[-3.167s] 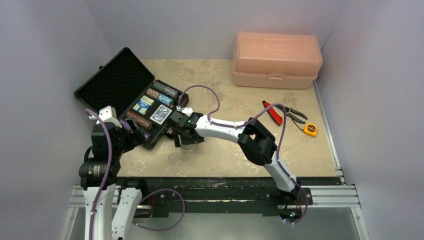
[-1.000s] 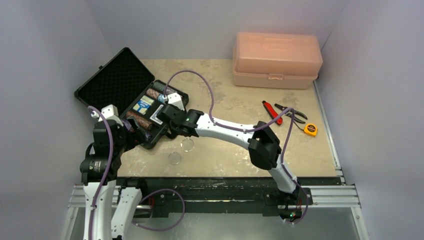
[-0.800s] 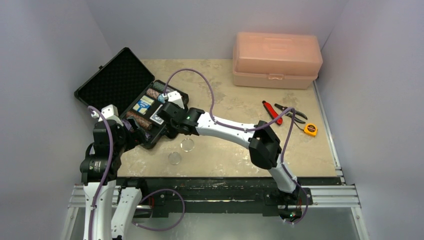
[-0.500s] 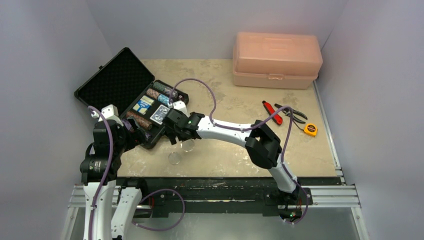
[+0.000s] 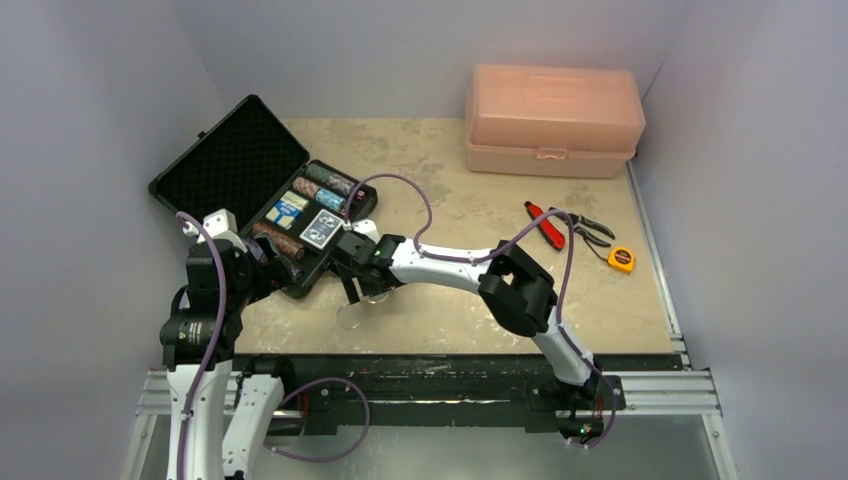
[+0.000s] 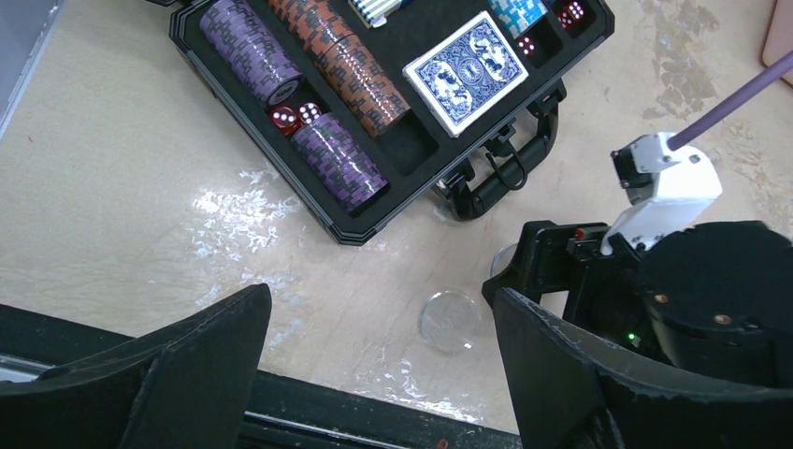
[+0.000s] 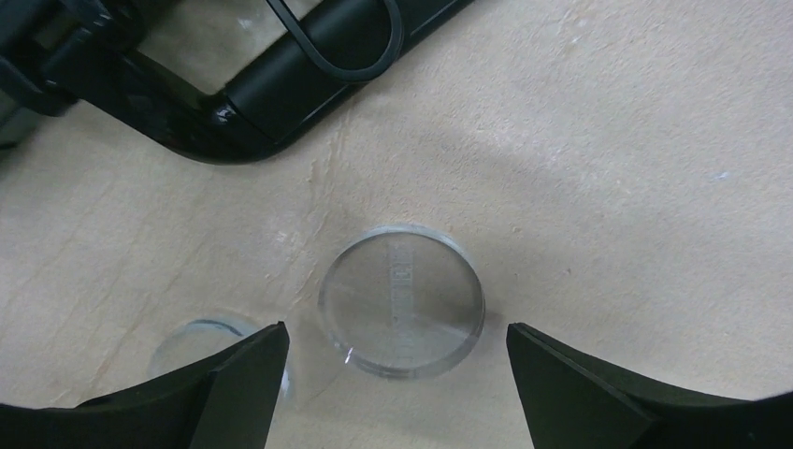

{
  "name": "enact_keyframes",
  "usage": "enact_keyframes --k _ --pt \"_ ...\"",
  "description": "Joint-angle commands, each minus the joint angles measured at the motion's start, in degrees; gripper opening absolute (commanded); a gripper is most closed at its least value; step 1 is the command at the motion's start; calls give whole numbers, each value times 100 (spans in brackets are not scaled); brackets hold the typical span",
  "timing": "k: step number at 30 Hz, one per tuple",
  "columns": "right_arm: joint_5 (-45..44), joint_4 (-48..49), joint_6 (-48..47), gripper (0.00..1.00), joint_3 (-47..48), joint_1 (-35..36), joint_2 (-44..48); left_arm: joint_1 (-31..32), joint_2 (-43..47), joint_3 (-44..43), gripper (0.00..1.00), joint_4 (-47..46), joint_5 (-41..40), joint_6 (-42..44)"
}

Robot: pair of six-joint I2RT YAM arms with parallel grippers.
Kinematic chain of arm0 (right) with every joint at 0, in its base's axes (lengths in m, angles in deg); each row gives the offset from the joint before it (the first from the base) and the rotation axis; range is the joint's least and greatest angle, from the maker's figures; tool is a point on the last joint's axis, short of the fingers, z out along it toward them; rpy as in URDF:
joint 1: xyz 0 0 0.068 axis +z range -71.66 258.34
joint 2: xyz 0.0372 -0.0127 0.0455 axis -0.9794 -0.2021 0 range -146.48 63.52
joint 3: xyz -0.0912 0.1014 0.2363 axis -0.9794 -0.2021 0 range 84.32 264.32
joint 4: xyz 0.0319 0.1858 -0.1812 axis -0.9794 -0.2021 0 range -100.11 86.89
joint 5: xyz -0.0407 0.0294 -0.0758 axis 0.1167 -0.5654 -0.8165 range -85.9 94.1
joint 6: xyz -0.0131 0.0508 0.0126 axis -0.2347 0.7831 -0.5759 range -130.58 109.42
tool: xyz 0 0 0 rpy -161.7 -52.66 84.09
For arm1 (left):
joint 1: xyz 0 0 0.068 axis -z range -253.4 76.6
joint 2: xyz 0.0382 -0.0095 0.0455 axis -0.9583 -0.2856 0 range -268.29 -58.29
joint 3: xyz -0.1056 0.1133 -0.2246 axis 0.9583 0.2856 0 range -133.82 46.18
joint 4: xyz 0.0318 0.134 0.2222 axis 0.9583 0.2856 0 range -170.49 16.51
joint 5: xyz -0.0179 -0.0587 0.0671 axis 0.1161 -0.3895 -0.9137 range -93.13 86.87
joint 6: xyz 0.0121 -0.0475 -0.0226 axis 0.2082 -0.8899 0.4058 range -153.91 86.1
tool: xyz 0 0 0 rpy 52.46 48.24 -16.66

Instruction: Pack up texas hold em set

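Note:
The black briefcase [image 5: 222, 152] lies open at the left, its tray holding chip rows [image 6: 351, 70], a blue card deck [image 6: 465, 70] and red dice [image 6: 295, 116]. Two clear discs lie on the table in front of the case handle [image 7: 337, 47]. My right gripper [image 7: 393, 329] is open and straddles one clear disc [image 7: 402, 301] without touching it. The second disc [image 7: 201, 339] peeks out beside its left finger and also shows in the top view [image 5: 350, 317]. My left gripper [image 6: 383, 374] stands open over the case's near corner, holding nothing.
A pink plastic toolbox [image 5: 553, 120] stands shut at the back right. Red-handled pliers [image 5: 548, 225] and a yellow tape measure [image 5: 621, 260] lie on the right. The table's near edge runs just below the discs.
My right gripper came back from over the case tray to the table in front of it, lowered over a clear disc, and its jaws opened wide. The left arm has not moved.

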Motion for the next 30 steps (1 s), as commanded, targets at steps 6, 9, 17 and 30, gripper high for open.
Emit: enact_keyframes --k 6,9,17,30 --pt "150 -141 123 82 153 0 -365 24 15 13 89 -103 60 68" --pt "162 -106 114 78 155 0 -431 22 15 14 89 -116 67 68" --pt "10 -125 59 76 284 -2 -698 28 6 23 89 -126 71 77" --pt "-137 -150 50 63 151 0 -759 22 -7 23 89 -122 56 73"
